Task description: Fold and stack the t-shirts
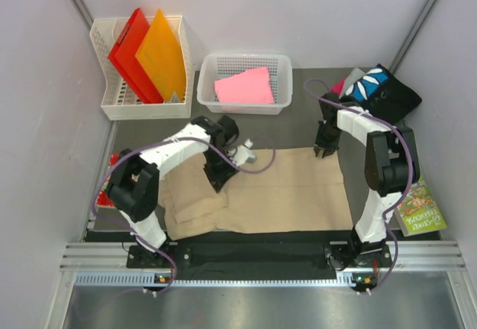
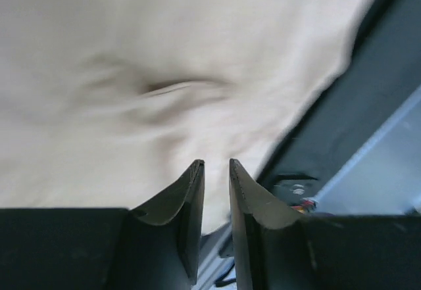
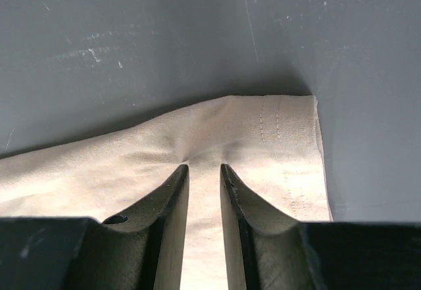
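Right gripper (image 3: 204,166): jaws nearly together, cloth puckered at the tips, but don't read it as pinching the stitched hem corner of the tan t-shirt (image 3: 263,145) at its far right end. Left gripper (image 2: 216,163): jaws a slit apart, nothing between them, hanging just above the same tee's left part; that view is blurred, so you can't tell if the tips touch the cloth. The tan tee lies spread across the dark mat between your two arms, its near-left part already doubled over into a thicker flap. My call on the step: mid-fold on the tan tee, no corner held yet. For the next move you likely need the right jaws to close on their corner and the left jaws to take the matching far edge, then both to carry it over evenly, no skew. The pink t-shirt (image 1: 244,86) sits folded in the white basket (image 1: 205,75); the black printed t-shirt (image 1: 376,90) waits crumpled at far right.
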